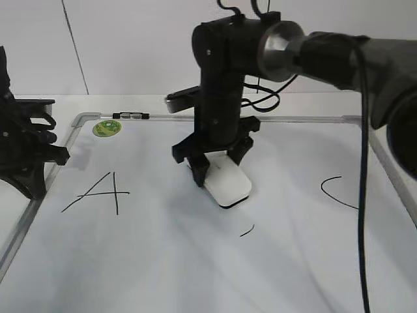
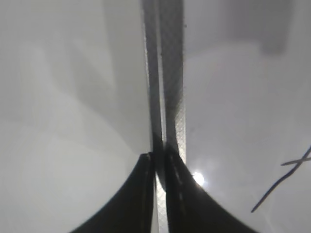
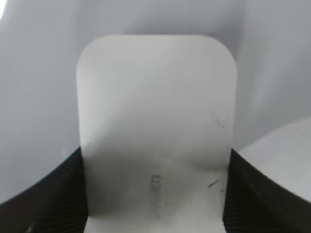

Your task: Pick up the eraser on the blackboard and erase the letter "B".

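The white eraser point(image 1: 228, 184) lies flat on the blackboard point(image 1: 163, 261), near its middle. My right gripper point(image 1: 215, 166) is shut on the eraser, a finger on each side; the eraser fills the right wrist view point(image 3: 155, 121) between the dark fingers. Of the letter "B" only a short curved black stroke point(image 1: 247, 230) shows, just in front of the eraser. My left gripper point(image 1: 39, 169) hangs over the board's left frame edge, shut and empty; its closed fingers point(image 2: 160, 194) sit above the frame strip point(image 2: 170, 73).
A black "A" point(image 1: 101, 192) is drawn on the left and a "C" point(image 1: 335, 191) on the right. A green sticker point(image 1: 106, 128) and a small black-and-silver marker point(image 1: 130, 116) sit at the board's back left corner. A wall stands behind.
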